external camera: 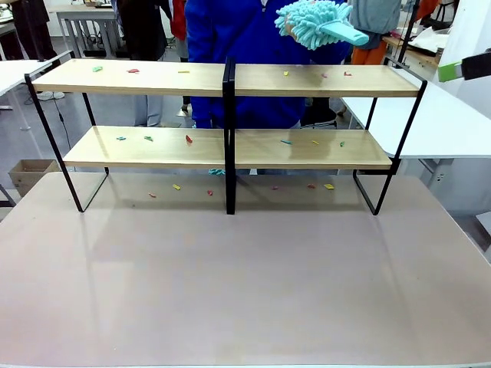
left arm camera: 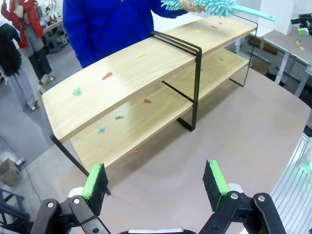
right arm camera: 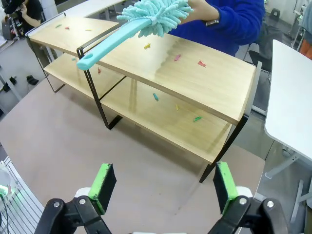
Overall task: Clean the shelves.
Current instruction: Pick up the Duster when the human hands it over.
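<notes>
**Inspector:** Start with the largest item.

**Me:** The desk (external camera: 245,291), grey-brown. It carries the shelves (external camera: 322,80), which stand upright across its far part and are nearly as wide as the desk. They are two pale wooden boards in a thin black frame, with one black post (external camera: 229,138) at the middle.

**Inspector:** Who stands at the shelves?

**Me:** A person (external camera: 230,31) in a blue top, just behind the shelves, close to the post. One hand (right arm camera: 199,10) holds a fluffy turquoise duster (external camera: 318,23) above the top board (external camera: 107,77), over the half right of the post. Its handle points away from the person. I cannot tell whether the head touches the wood.

**Inspector:** State of your fingers?

**Me:** My left fingers (left arm camera: 95,181) are spread wide and released, gripping nothing, over the desk in front of the shelves' left half. My right fingers (right arm camera: 104,187) are likewise released and wide apart, facing the shelves' right end.

**Inspector:** Smallest item?

**Me:** Small coloured scraps (external camera: 133,70) in red, green, yellow and blue. They are scattered along the top board, along the lower board (external camera: 107,149), and on the desk beneath the shelves.
</notes>
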Robot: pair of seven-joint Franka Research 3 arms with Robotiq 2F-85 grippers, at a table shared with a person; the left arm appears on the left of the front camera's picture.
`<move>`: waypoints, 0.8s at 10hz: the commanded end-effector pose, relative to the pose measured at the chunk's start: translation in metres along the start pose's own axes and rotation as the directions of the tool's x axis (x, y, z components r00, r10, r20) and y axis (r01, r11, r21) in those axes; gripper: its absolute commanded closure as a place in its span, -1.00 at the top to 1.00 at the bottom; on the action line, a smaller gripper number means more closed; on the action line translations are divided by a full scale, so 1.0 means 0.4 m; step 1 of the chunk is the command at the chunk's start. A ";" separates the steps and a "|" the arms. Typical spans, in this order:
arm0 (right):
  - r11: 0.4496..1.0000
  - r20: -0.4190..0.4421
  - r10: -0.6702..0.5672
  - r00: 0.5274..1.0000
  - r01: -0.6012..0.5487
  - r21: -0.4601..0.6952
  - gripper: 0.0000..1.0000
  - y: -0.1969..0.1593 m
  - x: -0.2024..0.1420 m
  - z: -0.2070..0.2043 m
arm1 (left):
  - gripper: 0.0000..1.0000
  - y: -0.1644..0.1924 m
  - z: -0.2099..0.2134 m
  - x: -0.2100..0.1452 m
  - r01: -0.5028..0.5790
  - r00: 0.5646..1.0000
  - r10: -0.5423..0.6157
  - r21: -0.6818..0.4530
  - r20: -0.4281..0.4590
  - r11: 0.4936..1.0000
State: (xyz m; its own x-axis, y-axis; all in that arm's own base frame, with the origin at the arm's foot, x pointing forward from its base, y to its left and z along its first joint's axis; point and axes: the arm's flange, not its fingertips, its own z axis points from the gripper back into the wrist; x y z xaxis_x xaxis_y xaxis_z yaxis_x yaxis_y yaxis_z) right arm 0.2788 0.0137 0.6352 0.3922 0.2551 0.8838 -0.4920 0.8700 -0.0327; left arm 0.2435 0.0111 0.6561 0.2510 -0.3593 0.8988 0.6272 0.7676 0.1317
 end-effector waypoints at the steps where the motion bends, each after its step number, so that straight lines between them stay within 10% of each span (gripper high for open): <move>1: 1.000 0.001 -0.001 1.000 0.001 0.006 1.00 0.001 0.000 -0.002 | 1.00 -0.002 -0.001 0.002 -0.002 1.000 0.002 -0.006 0.005 1.000; 3: 0.958 -0.057 -0.174 0.983 0.183 0.221 1.00 -0.056 0.133 -0.039 | 1.00 -0.002 -0.001 0.002 -0.002 1.000 0.002 -0.006 0.005 1.000; 4: 0.829 -0.163 -0.425 0.890 0.455 0.325 1.00 -0.103 0.239 -0.072 | 1.00 -0.002 -0.001 0.002 -0.002 1.000 0.002 -0.006 0.005 1.000; 5: 0.565 -0.235 -0.711 0.662 0.738 0.369 1.00 -0.133 0.325 -0.106 | 1.00 -0.002 -0.001 0.002 -0.002 1.000 0.002 -0.006 0.005 1.000; 6: 0.397 -0.299 -0.788 0.538 0.815 0.422 1.00 -0.143 0.357 -0.145 | 1.00 -0.002 -0.001 0.002 -0.002 1.000 0.002 -0.006 0.005 1.000; 8: 0.419 -0.415 -0.744 0.524 0.850 0.320 1.00 -0.085 0.365 -0.261 | 1.00 -0.002 -0.001 0.002 -0.002 1.000 0.002 -0.006 0.005 1.000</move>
State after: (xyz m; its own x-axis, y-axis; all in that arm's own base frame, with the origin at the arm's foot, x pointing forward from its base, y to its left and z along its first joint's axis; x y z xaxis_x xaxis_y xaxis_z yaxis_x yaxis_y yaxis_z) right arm 0.4227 0.0547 0.7227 0.7787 -0.2069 0.5922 -0.4239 0.5223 0.7399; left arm 0.2430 0.0103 0.6567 0.2485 -0.3596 0.8994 0.6294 0.7657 0.1322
